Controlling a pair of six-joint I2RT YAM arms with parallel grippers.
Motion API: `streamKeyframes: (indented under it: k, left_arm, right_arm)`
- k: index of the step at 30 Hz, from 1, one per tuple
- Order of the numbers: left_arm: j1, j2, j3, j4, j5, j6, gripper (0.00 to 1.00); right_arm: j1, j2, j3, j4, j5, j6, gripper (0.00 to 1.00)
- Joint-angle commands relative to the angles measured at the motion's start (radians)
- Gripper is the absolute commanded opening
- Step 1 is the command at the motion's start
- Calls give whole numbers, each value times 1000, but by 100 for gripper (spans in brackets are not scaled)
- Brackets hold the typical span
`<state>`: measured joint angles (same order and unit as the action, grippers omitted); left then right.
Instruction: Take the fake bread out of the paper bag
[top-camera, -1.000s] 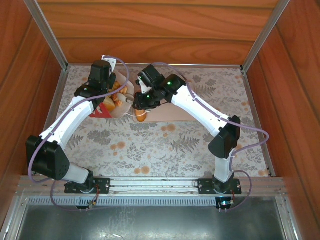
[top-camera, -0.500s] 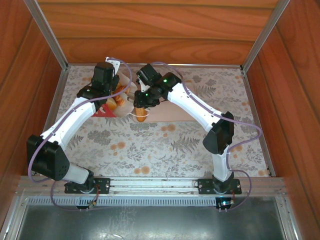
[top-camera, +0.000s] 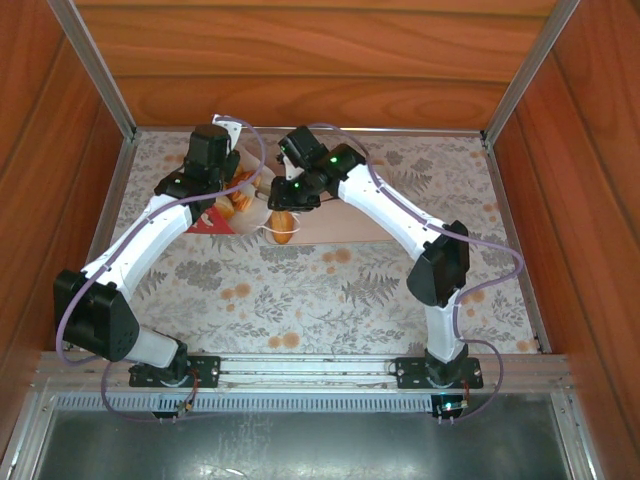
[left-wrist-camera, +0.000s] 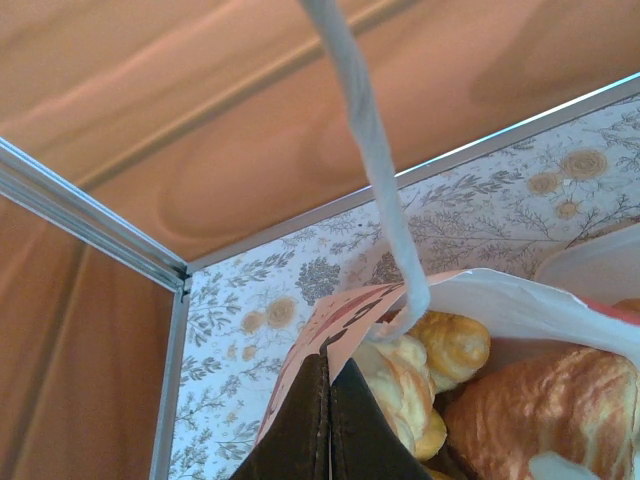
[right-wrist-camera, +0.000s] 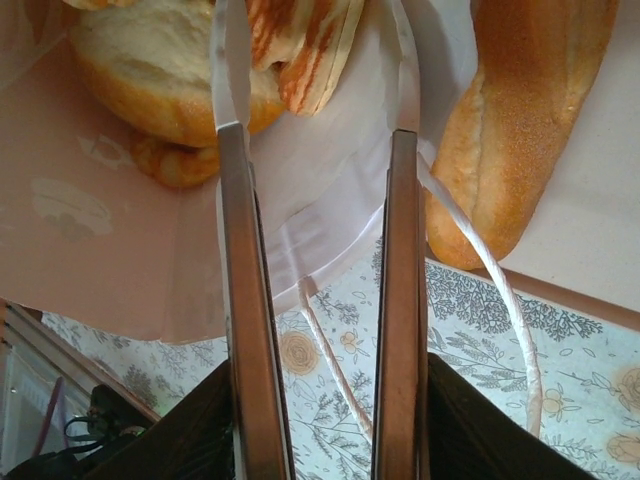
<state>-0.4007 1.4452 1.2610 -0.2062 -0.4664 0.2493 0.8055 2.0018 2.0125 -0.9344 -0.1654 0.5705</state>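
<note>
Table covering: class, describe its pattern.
The pale table covering has grey ferns and orange flowers, clearest in the top external view.

The mouth of the paper bag (top-camera: 210, 226) is crowded — the left gripper (left-wrist-camera: 328, 368) pinches its rim with jaws together, the right gripper (right-wrist-camera: 318, 150) stands over its white paper with fingers parted, and pastries (left-wrist-camera: 540, 400) pack the inside. One string handle (left-wrist-camera: 373, 160) rises above the bag; a loaf (right-wrist-camera: 530, 120) lies just right of it. Behind the bag the wooden wall (top-camera: 300, 100) closes in — on its near side the floral table (top-camera: 300, 300) lies open.
</note>
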Motion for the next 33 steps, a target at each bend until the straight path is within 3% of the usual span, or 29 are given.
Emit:
streamKeyframes:
  k: [1, 10, 19, 33]
  left_arm:
    - [-6, -7, 11, 48, -3, -7, 0]
    - [-7, -4, 11, 49, 3, -10, 0]
    - [-7, 6, 15, 45, -5, -9, 0]
    - [-7, 19, 32, 33, -38, -27, 0]
  right_arm:
    - [-20, 14, -11, 62, -35, 31, 44]
    - [-25, 63, 45, 75, -75, 32, 41]
    - [-25, 11, -8, 119, -94, 23, 20]
    - [-19, -147, -122, 186, -114, 2, 15]
